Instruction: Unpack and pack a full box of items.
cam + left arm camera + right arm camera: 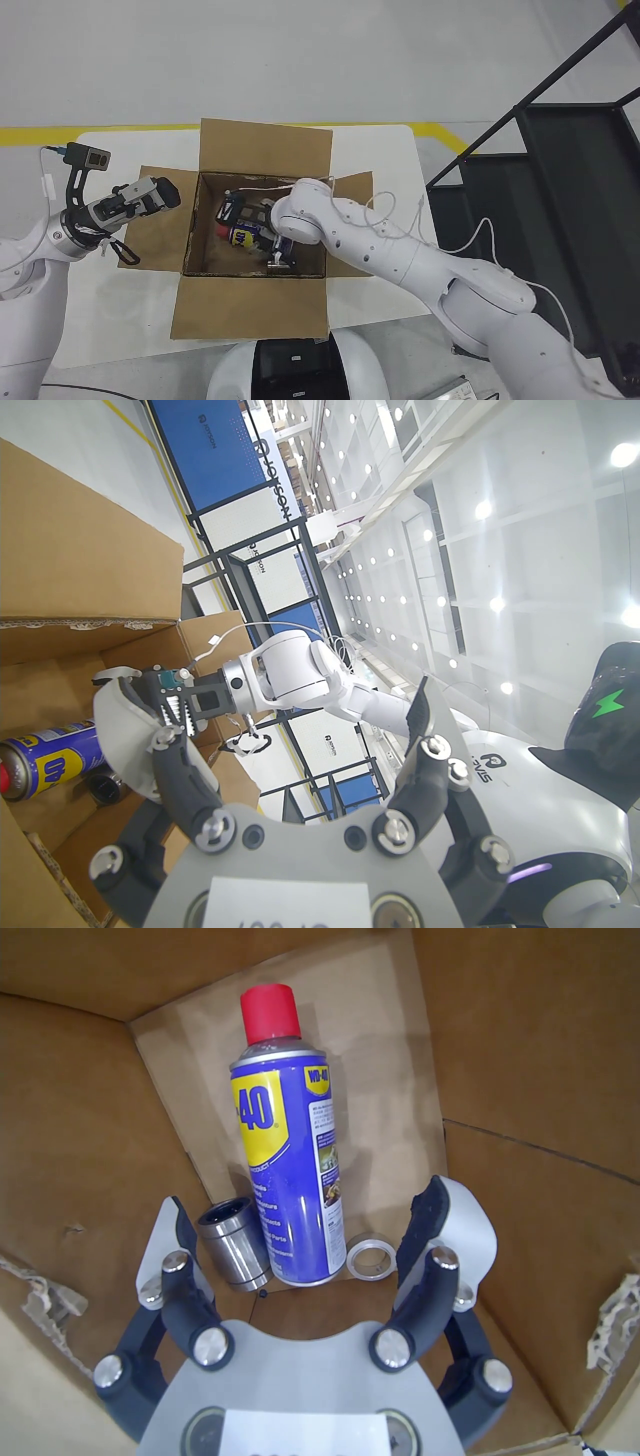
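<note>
An open cardboard box (265, 148) stands on the white table (385, 150). On its floor lies a blue and yellow spray can (287, 1153) with a red cap, also visible from above (243, 237). A short steel cylinder (232, 1243) lies against one side of the can and a small metal ring (371, 1264) against the other. My right gripper (302, 1218) is down inside the box, open, its fingers straddling the can's base without touching it. My left gripper (160, 192) hangs open and empty over the box's left flap, facing the box (75, 550).
The box's four flaps are folded outward; the front flap (250, 305) overhangs the table's near edge. A black metal stair frame (560, 170) stands to the right of the table. A yellow floor line (100, 132) runs behind the table.
</note>
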`<state>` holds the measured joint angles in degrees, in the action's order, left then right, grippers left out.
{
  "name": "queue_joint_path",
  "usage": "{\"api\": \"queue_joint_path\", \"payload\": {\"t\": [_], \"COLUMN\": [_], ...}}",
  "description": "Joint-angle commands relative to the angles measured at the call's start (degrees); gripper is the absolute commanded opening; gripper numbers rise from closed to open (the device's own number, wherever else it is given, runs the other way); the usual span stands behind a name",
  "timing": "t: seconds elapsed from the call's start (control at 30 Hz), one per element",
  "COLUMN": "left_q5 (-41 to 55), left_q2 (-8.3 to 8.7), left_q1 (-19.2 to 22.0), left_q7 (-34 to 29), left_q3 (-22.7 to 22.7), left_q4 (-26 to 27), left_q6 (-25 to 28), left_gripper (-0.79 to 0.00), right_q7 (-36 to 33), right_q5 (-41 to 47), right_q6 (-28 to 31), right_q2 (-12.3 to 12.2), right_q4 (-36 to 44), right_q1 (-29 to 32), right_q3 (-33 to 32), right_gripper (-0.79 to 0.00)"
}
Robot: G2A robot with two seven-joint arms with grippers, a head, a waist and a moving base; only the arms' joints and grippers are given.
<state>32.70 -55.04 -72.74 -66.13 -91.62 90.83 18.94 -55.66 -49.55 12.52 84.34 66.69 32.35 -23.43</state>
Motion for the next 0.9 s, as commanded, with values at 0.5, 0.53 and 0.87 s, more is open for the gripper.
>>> {"api": "queue_joint_path", "payload": {"t": [0.5, 0.53, 0.87], "left_q5": [0.0, 0.0, 0.0], "left_q2": [0.0, 0.0, 0.0], "left_q1": [0.0, 0.0, 0.0], "left_q7": [0.0, 0.0, 0.0], "left_q3": [0.0, 0.0, 0.0], "left_q4": [0.0, 0.0, 0.0], "left_q6": [0.0, 0.0, 0.0], "left_gripper": [0.0, 0.0, 0.0], "right_q7": [1.34, 1.06, 2.11], "right_q5": [1.64, 1.34, 1.33], "right_q6": [2.77, 3.0, 5.12], "right_q2": [8.61, 9.12, 13.44], "right_q4": [-15.49, -16.34, -24.6], "right_q1": [-3.48, -3.72, -5.05], "right_q3": [4.83, 5.19, 6.28], "right_gripper": [0.0, 0.0, -0.099]}}
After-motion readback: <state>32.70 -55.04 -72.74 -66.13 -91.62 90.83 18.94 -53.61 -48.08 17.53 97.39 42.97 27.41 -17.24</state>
